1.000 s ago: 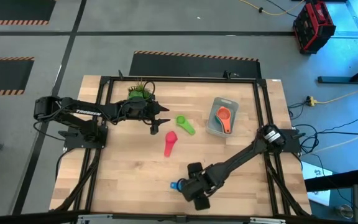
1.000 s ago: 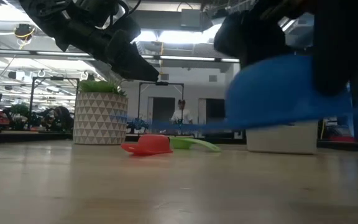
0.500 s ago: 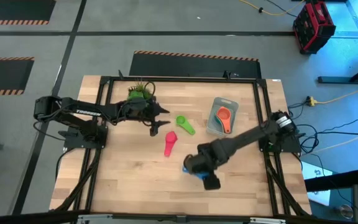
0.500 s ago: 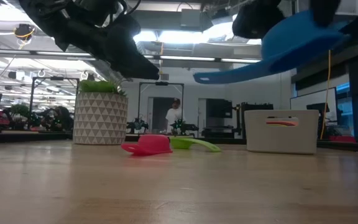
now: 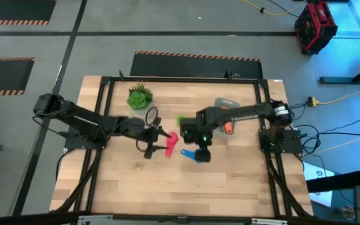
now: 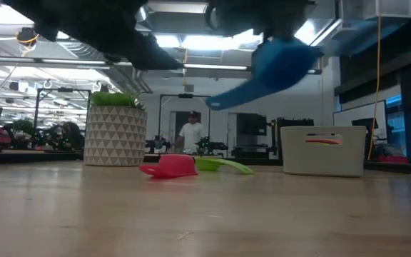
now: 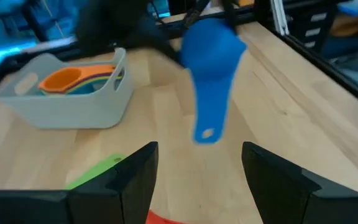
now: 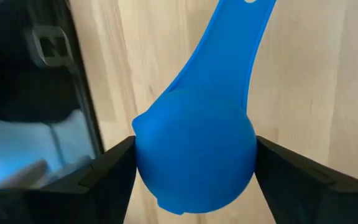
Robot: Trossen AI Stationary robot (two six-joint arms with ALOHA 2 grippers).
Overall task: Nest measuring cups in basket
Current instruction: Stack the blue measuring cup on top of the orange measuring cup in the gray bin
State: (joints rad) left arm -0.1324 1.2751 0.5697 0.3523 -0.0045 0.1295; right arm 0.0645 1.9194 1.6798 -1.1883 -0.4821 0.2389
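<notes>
The blue measuring cup hangs above the middle of the table with my right gripper shut on it. A red cup and a green cup lie on the wood. Just left of the red cup, my left gripper stands open above the table, holding nothing; its fingers frame the blue cup farther off. The grey basket stands on the table behind the right arm and holds an orange cup nested in others. My right gripper pinches the blue cup's bowl between its two fingers, one on either side. The fingers slant down from above. The cup is lifted clear of the table, and its handle points away from the fingers, slanting downward.
A potted green plant in a white patterned pot stands at the far left of the table. A black frame runs round the tabletop. A person stands in the room behind. Bare wood lies along the near edge.
My right gripper has carried the blue cup from the table's near edge up and toward the far side, close to the basket, turning its wrist on the way. My left gripper has swung from beside the plant toward the near edge, ending next to the red cup.
</notes>
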